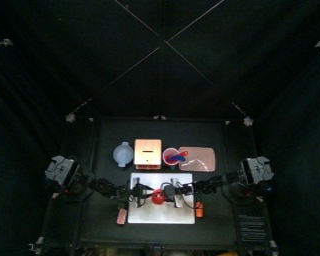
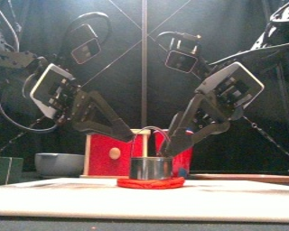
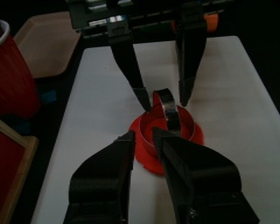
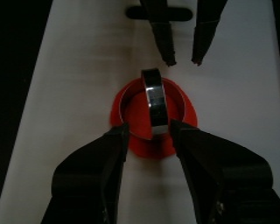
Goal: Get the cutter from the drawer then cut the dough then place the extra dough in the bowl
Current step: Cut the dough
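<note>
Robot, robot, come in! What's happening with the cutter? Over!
Left tool open, beside dough. Right tool open, astride cutter. Cutter upright on red dough, on white board. Nothing in the way.

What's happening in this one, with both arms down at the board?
Both arms are working at the white cutting board. The metal cutter stands on the red dough in the middle of the board. The right gripper is down over the cutter. The left gripper is held higher at the dough's opposite side, jaws open. The blue-grey bowl and wooden box stand behind the board.
</note>
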### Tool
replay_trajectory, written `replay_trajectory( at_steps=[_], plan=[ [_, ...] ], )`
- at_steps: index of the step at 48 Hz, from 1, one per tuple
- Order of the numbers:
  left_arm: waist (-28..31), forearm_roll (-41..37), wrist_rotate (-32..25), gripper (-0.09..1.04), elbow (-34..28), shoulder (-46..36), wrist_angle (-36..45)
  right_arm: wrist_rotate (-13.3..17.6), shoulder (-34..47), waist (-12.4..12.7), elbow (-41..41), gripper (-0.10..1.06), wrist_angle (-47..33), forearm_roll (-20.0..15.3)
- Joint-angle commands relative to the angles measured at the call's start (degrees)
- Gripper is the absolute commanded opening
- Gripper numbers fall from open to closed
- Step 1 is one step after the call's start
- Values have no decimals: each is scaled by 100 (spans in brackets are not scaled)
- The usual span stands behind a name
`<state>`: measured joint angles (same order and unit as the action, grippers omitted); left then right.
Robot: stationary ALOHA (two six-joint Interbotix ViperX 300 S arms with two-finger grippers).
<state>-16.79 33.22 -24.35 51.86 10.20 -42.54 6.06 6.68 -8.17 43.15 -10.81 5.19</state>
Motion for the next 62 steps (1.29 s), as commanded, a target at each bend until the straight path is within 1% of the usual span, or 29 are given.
replay_trajectory(
  at_steps=[1, 9, 17, 32, 40, 52, 62],
  plan=[
    [-26, 9, 9, 63, -70, 18, -9, -9, -290, 0, -325, 80, 272, 149],
    [-97, 105, 26, 62, -44, 35, 62, 9, -325, 35, -668, 80, 835, 422],
    [-132, 308, 26, 61, -105, 105, 264, 26, -299, 35, -914, 80, 1301, 589],
    [-123, 325, 18, 61, -352, 439, 501, 44, -255, 18, -993, 80, 1441, 589],
    [-97, 431, 26, 61, -378, 527, 791, 9, -229, -18, -1046, 80, 1538, 624],
    [-79, 510, 18, 61, -378, 545, 993, 9, -70, -18, -1257, 80, 2039, 668],
    [-79, 510, 18, 61, -369, 554, 993, -9, 26, -9, -1415, 79, 2215, 668]
  ],
)
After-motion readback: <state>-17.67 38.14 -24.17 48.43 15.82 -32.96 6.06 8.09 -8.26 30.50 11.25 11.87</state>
